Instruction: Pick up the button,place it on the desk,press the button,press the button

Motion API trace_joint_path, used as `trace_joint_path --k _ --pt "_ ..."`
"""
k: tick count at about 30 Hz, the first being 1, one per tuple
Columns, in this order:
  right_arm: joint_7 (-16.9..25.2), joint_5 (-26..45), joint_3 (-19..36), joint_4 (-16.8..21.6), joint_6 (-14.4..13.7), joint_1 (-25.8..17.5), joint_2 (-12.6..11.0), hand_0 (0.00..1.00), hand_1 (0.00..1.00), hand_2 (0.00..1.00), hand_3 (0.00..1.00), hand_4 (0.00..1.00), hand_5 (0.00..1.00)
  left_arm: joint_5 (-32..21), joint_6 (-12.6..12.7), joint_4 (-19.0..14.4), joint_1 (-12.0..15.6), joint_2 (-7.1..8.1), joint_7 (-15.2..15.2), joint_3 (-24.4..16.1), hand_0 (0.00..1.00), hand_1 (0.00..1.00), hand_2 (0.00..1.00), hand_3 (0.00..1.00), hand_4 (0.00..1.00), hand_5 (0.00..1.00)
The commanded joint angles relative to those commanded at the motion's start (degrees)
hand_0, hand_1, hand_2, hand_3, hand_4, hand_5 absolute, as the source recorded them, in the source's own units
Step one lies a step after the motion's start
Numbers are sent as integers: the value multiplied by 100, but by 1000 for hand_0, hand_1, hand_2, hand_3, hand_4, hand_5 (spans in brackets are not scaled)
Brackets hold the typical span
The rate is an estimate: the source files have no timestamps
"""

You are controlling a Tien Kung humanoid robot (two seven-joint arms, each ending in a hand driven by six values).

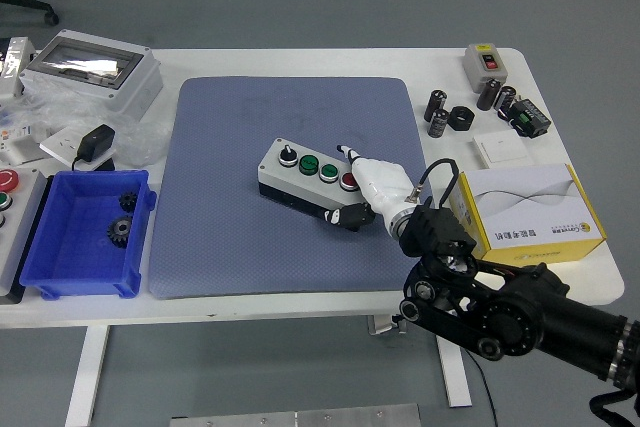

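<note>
The button box point(308, 180) is held over the blue mat point(280, 247) in the middle of the table point(560, 277), so this looks like the placing step. The right hand point(375, 190) rests at the box's right end, one of its fingers point(350, 154) stretched out just beside the red button point(349, 180), gripping the box; how the other fingers are curled I cannot tell. Next, I'd judge, the box must be set squarely down on the mat. The left arm is not visible.

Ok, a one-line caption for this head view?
Right robot hand grips the red end of the button box over the blue mat.
</note>
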Motion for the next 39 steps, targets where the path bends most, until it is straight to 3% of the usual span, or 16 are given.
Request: trace_joint_path --k 6,7,8,12,13,16,18,19,22,26,34,39 --pt "432 -56 187 48 -66 -47 -58 54 269 362 578 279 63 -4 6 15 12 -2 -33 0 566 484 470 548 52 2" --pt "592 -2 252 78 -64 -54 -96 41 227 336 405 92 2 -15 10 18 14 -4 -39 6 568 485 472 549 55 2" --pt "741 51 303 97 -30 -55 -132 41 227 336 405 92 2 -18 12 17 17 -4 -38 8 568 485 472 549 55 2" --pt "1516 256 396 201 392 25 -342 41 227 336 405 92 2 -50 34 8 28 -2 -12 30 568 485 472 549 55 2" --pt "1699 294 390 242 504 56 -383 44 233 343 322 31 2 -52 37 6 28 0 -8 32 570 487 474 550 58 2" --pt "2263 314 317 327 877 168 -473 44 233 343 322 31 2 -43 37 6 15 2 -10 29 570 487 474 550 58 2" --pt "2541 292 248 296 983 225 -491 44 233 343 322 31 2 -25 32 8 7 -4 -16 20 570 487 474 550 58 2" --pt "2686 257 218 265 1018 249 -494 66 247 318 241 9 2 -19 29 9 3 -8 -18 18 570 486 473 551 54 2" --pt "3034 130 105 120 1032 276 -490 66 247 318 241 9 2 -17 26 10 -1 -22 -18 23 570 486 473 551 54 2" --pt "3129 -2 75 -55 951 231 -445 81 242 292 228 4 2 -29 14 -1 9 -36 7 38 571 487 473 551 51 2" --pt "2868 -294 165 -286 797 81 -331 90 236 287 225 6 2 15 -20 -2 3 -53 4 16 570 485 472 550 43 2" --pt "2774 -424 290 -299 851 41 -327 86 230 275 223 7 2 27 -42 -1 13 -53 14 12 568 483 470 549 30 2"
